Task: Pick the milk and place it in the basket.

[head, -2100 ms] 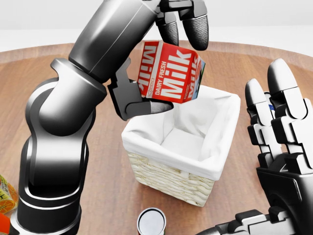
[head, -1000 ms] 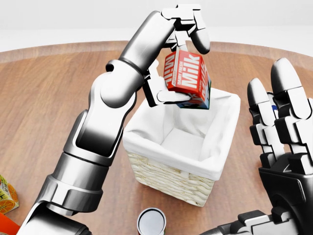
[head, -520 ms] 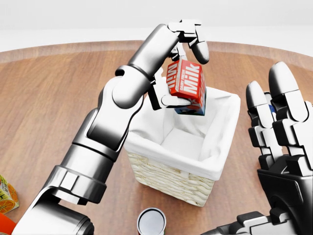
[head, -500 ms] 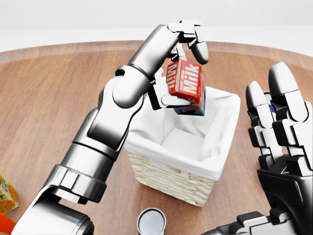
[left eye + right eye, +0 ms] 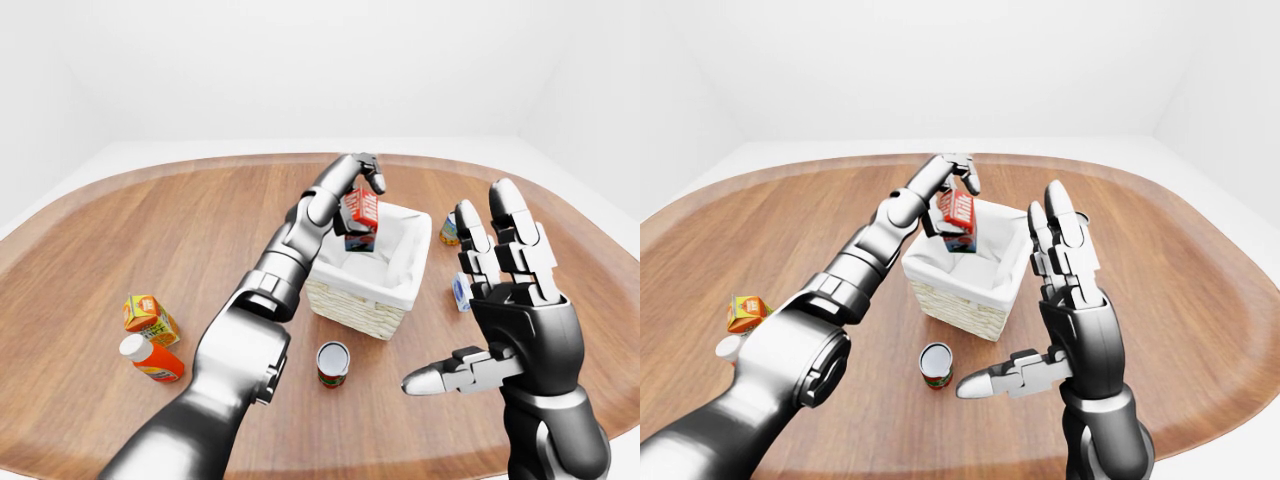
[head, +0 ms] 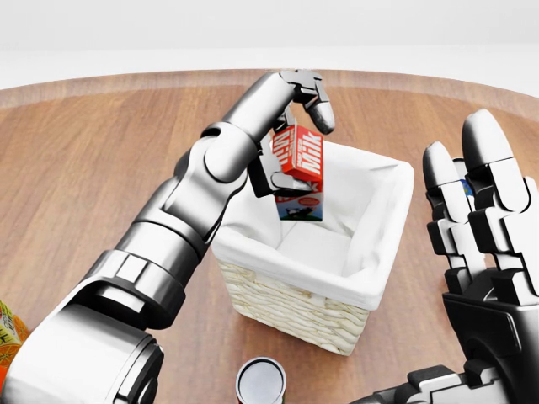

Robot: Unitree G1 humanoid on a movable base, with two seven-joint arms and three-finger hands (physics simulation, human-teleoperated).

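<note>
Milk: red, white and blue printed milk carton (image 6: 299,171) held over the open top of the basket, its lower end dipped below the rim line near the top-left corner in the head view, tilted a little.
Bench: broad rounded brown wooden bench (image 5: 150,225) carrying everything, white floor and walls around it.
Left arm: silver and black, reaching in from the lower left of the head view up to the basket.
Right hand (image 6: 480,244): raised upright at the right of the head view, beside the basket and apart from it; fingers (image 6: 484,151) spread and straight, thumb stuck out sideways, holding nothing.
Basket: square pale woven wicker basket with a white cloth lining (image 6: 383,286), near the middle of the bench.
Left hand (image 6: 296,118): over the basket's top-left part in the head view, fingers pinching the carton from above and from the side.
Orange items: orange printed juice box (image 5: 148,316) and an orange bottle with a white cap (image 5: 150,359), at the left in the left-eye view, well apart from the basket.
Can: small round tin can with a red label (image 5: 333,364), standing just below the basket in the left-eye view.
Small packs: two little containers (image 5: 459,292) to the right of the basket, partly hidden by the right hand; what they are cannot be told.
</note>
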